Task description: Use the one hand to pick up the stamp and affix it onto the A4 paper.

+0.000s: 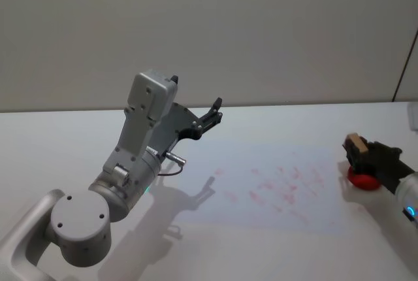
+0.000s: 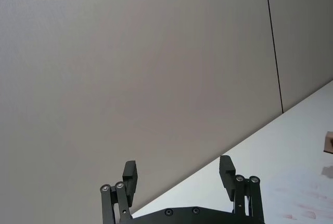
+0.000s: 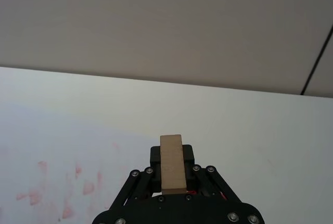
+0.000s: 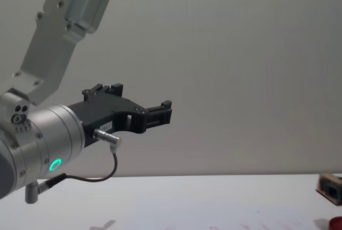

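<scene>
Since the stamp [image 3: 172,164] is clenched between the fingers of the right tool [image 1: 358,153], I judge that the picking-up part of the task is done. This tool is at the right side of the worktop [image 1: 65,150], just beside the right edge of the A4 paper [image 1: 271,189] and not over it. Directly under it lies a red round thing [image 1: 361,180], perhaps an ink pad, but I cannot tell if the stamp touches it. The wooden block stands out of the fingers with its upper part free. The paper lies flat in the middle and carries several faint pinkish-red marks. What is left, in my judgement, is to carry the stamp over the sheet and press it down on a free place. The left tool [image 2: 178,169] is raised well above the worktop on the left side, its fingers spread apart and holding nothing; it looks idle.
</scene>
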